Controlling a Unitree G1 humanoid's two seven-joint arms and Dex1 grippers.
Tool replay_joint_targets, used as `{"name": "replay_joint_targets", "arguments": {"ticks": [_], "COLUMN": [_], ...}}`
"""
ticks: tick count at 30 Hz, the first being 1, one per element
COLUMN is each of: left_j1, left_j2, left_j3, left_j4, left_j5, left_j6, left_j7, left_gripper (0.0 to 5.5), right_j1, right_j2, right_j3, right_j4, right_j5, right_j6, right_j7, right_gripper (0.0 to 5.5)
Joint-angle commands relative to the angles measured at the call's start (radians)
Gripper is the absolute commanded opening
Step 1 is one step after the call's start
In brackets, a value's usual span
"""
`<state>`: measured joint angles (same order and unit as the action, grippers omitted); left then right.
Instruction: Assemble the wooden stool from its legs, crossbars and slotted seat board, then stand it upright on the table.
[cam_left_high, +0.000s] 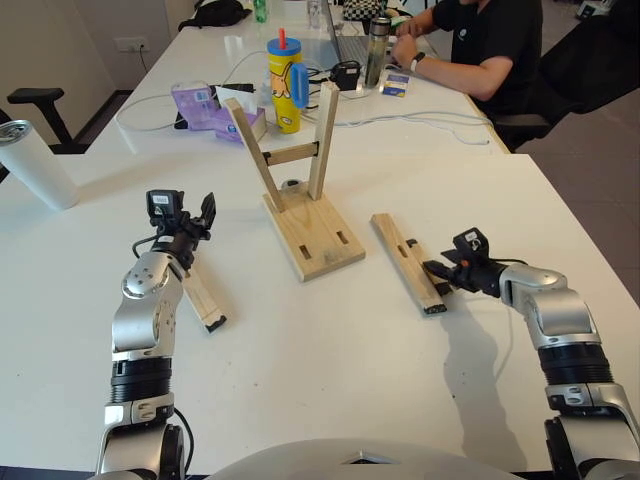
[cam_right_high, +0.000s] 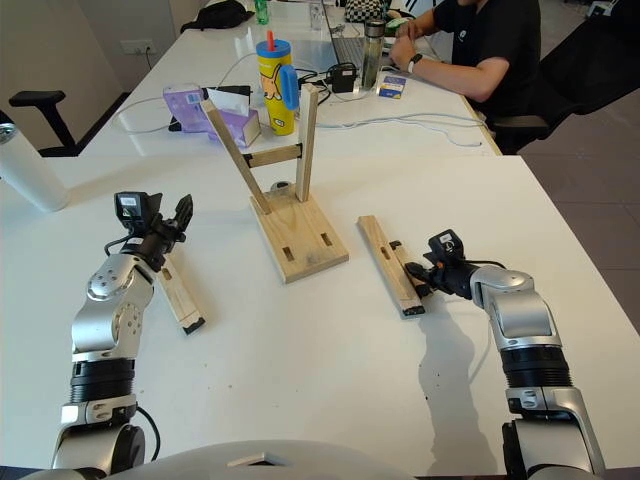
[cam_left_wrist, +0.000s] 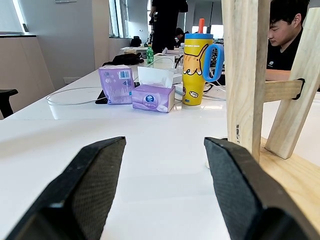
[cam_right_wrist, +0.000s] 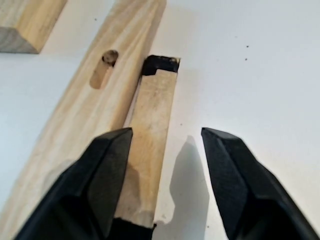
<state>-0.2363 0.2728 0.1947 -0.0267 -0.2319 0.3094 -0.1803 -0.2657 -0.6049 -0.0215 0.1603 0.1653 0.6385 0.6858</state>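
The slotted seat board (cam_left_high: 318, 238) lies flat mid-table. Two legs (cam_left_high: 254, 150) stand in its far end, tilted and joined by a crossbar (cam_left_high: 291, 153). A loose leg (cam_left_high: 203, 297) lies to the left. My left gripper (cam_left_high: 197, 222) hovers open above its far end, empty, facing the standing legs (cam_left_wrist: 248, 75). Another loose leg (cam_left_high: 403, 258) lies to the right of the board, with a short crossbar (cam_right_wrist: 154, 145) close alongside it. My right gripper (cam_right_wrist: 165, 150) is open and low over that crossbar, one finger (cam_right_wrist: 107, 170) overlapping its edge.
A yellow tumbler (cam_left_high: 285, 82), purple tissue packs (cam_left_high: 203, 106) and cables sit behind the board. A white bottle (cam_left_high: 34, 163) stands far left. A small round object (cam_left_high: 291, 185) lies just behind the seat board.
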Motion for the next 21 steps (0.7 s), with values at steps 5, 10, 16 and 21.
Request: {"name": "replay_joint_targets", "arguments": {"ticks": [5,10,16,21], "left_j1": [0.006,0.005,0.01,0.007], "left_j2": [-0.002,0.0,0.003,0.0], "left_j3": [-0.007,-0.01,-0.01,-0.013], "left_j4": [-0.019,-0.022,-0.026,-0.029], "left_j5": [0.004,0.004,0.005,0.004], "left_j6": [0.016,0.018,0.021,0.021], "left_j7": [-0.002,-0.003,-0.005,-0.006], "left_gripper": [2.94,2.94,2.94,2.94], "right_j1": [0.024,0.028,0.01,-0.036], "right_j2": [-0.011,0.0,0.009,0.022], "right_j3": [0.038,0.051,0.045,0.025], "right_j4": [-0.011,-0.003,0.005,0.056], "right_j5": [-0.014,-0.019,-0.017,-0.022], "right_j6": [0.034,0.048,0.064,0.041], "right_j7": [0.01,-0.007,-0.033,-0.083], "right_gripper": [2.57,2.03,1.31,1.31]}}
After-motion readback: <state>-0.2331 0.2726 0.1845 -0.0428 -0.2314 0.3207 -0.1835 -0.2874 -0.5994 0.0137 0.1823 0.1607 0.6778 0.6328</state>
